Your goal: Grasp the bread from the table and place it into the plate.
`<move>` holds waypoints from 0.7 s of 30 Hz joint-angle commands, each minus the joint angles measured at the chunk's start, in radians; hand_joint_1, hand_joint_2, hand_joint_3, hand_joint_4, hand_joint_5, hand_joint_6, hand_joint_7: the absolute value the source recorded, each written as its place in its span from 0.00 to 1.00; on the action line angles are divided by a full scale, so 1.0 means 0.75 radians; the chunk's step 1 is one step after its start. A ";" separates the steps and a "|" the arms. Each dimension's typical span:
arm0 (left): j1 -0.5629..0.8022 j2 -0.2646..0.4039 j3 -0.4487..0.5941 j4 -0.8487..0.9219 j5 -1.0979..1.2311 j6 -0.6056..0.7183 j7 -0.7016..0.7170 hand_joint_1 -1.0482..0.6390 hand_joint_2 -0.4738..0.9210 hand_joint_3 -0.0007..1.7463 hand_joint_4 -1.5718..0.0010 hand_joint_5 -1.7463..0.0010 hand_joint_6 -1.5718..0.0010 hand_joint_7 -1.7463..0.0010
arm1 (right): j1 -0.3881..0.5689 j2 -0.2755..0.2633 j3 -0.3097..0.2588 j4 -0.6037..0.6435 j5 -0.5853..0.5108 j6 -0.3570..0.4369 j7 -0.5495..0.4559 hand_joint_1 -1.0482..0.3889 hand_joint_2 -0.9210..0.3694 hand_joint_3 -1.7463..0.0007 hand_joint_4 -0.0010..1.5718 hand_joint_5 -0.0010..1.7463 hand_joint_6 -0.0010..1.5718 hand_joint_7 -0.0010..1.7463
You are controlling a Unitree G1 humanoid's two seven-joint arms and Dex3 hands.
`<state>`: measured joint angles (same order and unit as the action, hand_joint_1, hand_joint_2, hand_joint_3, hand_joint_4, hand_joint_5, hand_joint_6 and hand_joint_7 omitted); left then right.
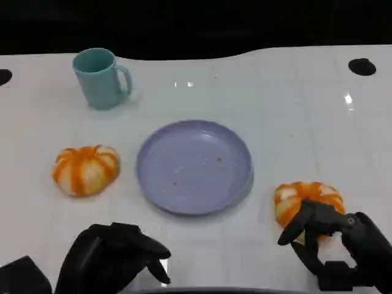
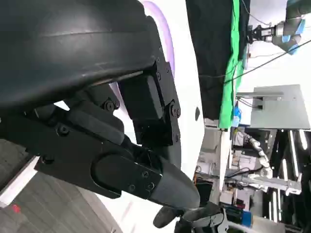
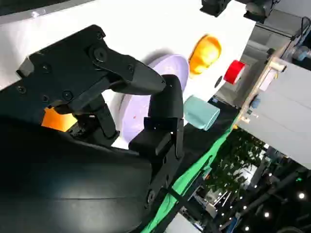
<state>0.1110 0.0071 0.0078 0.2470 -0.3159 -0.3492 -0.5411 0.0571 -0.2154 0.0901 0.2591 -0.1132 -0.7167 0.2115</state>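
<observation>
Reaching over a bread roll (image 1: 308,199) at the table's near right, the right hand (image 1: 324,236) hangs with its fingers (image 1: 298,223) nearly closed and curved above the roll's near side; whether they touch the crust cannot be told from the head view. In the right wrist view, a patch of orange bread (image 3: 57,120) shows just beneath the hand (image 3: 121,97), whose fingers are nearly closed and clasp nothing visible. This roll lies on the white table (image 1: 294,110), just right of the plate (image 1: 194,166) and outside its rim. The lilac plate sits at the centre of the table with a few crumbs on it. A second roll (image 1: 86,169), orange with pale stripes, rests to the plate's left, well apart from the first. A teal mug (image 1: 100,78) stands upright at the far left, handle toward the right. The left hand (image 1: 116,257) sits low at the near left edge, its fingers curled inward with nothing in them, away from both rolls. The left wrist view shows that hand (image 2: 121,145) close up against the white tabletop, with the plate's edge (image 2: 165,34) beyond it.
</observation>
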 commanded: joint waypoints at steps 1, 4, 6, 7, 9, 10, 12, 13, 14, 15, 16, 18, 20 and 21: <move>0.005 0.016 0.017 -0.005 -0.005 0.001 0.004 0.05 1.00 0.02 0.31 0.35 0.13 0.78 | 0.000 -0.011 -0.010 0.008 -0.003 -0.002 -0.012 0.52 0.26 0.41 0.54 1.00 0.45 0.82; 0.006 0.015 0.017 -0.006 -0.010 0.006 0.002 0.04 1.00 0.01 0.31 0.35 0.13 0.78 | 0.001 -0.013 -0.009 0.006 -0.001 -0.002 -0.008 0.53 0.26 0.41 0.54 1.00 0.45 0.82; 0.005 0.016 0.016 -0.004 -0.010 0.004 0.001 0.05 1.00 0.01 0.31 0.35 0.14 0.78 | -0.001 -0.012 -0.010 0.011 -0.002 -0.009 -0.010 0.53 0.26 0.41 0.54 1.00 0.45 0.82; 0.005 0.016 0.016 -0.003 -0.010 0.003 0.000 0.05 1.00 0.01 0.31 0.35 0.14 0.78 | -0.002 -0.012 -0.010 0.011 -0.003 -0.010 -0.011 0.53 0.26 0.41 0.54 1.00 0.45 0.82; 0.003 0.017 0.016 0.001 -0.010 -0.002 -0.003 0.05 1.00 0.02 0.31 0.35 0.14 0.78 | -0.003 -0.012 -0.010 0.012 0.001 -0.010 -0.009 0.52 0.27 0.41 0.54 1.00 0.45 0.82; 0.002 0.017 0.015 0.003 -0.009 -0.005 -0.003 0.05 1.00 0.02 0.31 0.35 0.14 0.78 | -0.004 -0.011 -0.010 0.013 0.006 -0.012 -0.006 0.52 0.27 0.41 0.54 1.00 0.45 0.81; 0.001 0.016 0.016 0.004 -0.008 -0.007 -0.002 0.05 1.00 0.02 0.31 0.35 0.14 0.78 | -0.004 -0.010 -0.009 0.014 0.011 -0.009 -0.004 0.52 0.27 0.41 0.54 1.00 0.45 0.81; 0.000 0.016 0.016 0.004 -0.006 -0.007 0.000 0.04 1.00 0.02 0.31 0.35 0.14 0.78 | -0.004 -0.010 -0.009 0.014 0.012 -0.007 -0.002 0.52 0.27 0.41 0.54 1.00 0.45 0.81; 0.000 0.016 0.016 0.005 -0.007 -0.007 -0.001 0.04 1.00 0.02 0.31 0.34 0.13 0.78 | -0.005 -0.009 -0.009 0.016 0.012 -0.007 -0.003 0.52 0.27 0.41 0.54 1.00 0.45 0.81; 0.000 0.016 0.016 0.005 -0.006 -0.005 0.001 0.04 1.00 0.02 0.31 0.34 0.13 0.78 | -0.006 -0.009 -0.009 0.017 0.012 -0.009 -0.003 0.52 0.27 0.41 0.54 1.00 0.45 0.81; -0.001 0.016 0.016 0.005 -0.007 -0.005 0.000 0.04 1.00 0.02 0.31 0.34 0.13 0.78 | -0.006 -0.009 -0.009 0.017 0.012 -0.008 -0.004 0.52 0.28 0.41 0.54 1.00 0.45 0.81; -0.001 0.016 0.016 0.007 0.000 -0.012 0.004 0.04 1.00 0.02 0.31 0.34 0.13 0.77 | -0.004 -0.006 -0.012 0.007 0.016 -0.002 -0.006 0.52 0.28 0.41 0.54 1.00 0.45 0.78; -0.001 0.016 0.016 0.008 0.003 -0.014 0.006 0.04 1.00 0.02 0.31 0.34 0.13 0.77 | -0.003 0.001 -0.017 -0.001 0.028 0.006 -0.010 0.53 0.28 0.42 0.53 1.00 0.45 0.72; -0.001 0.016 0.016 0.008 0.002 -0.014 0.005 0.04 1.00 0.02 0.31 0.34 0.13 0.77 | -0.002 0.005 -0.020 -0.007 0.032 0.007 -0.015 0.53 0.26 0.45 0.51 1.00 0.45 0.65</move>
<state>0.1105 0.0072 0.0078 0.2474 -0.3201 -0.3495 -0.5410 0.0556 -0.2131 0.0899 0.2606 -0.1126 -0.7168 0.2094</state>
